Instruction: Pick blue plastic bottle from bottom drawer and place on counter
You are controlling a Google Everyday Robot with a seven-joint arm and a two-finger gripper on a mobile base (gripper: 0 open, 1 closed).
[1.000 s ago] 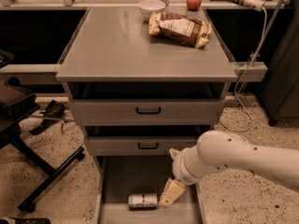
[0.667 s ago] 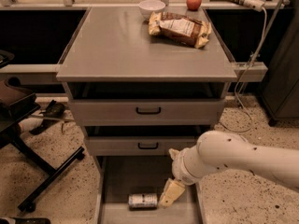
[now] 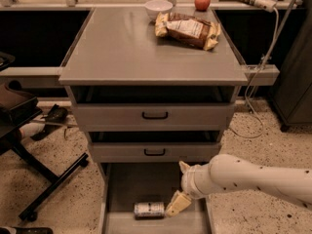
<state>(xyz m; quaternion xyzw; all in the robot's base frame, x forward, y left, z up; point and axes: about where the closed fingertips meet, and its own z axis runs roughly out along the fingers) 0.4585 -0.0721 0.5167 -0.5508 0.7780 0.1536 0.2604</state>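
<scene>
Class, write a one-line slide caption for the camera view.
The gripper reaches into the open bottom drawer beside the blue plastic bottle lying on its floor.

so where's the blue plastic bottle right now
In the camera view, the blue plastic bottle lies on its side on the bottom drawer floor, low centre, just left of the end effector.

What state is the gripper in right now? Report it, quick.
The gripper: open; it is down in the bottom drawer, at the right end of the bottle lying there.
</scene>
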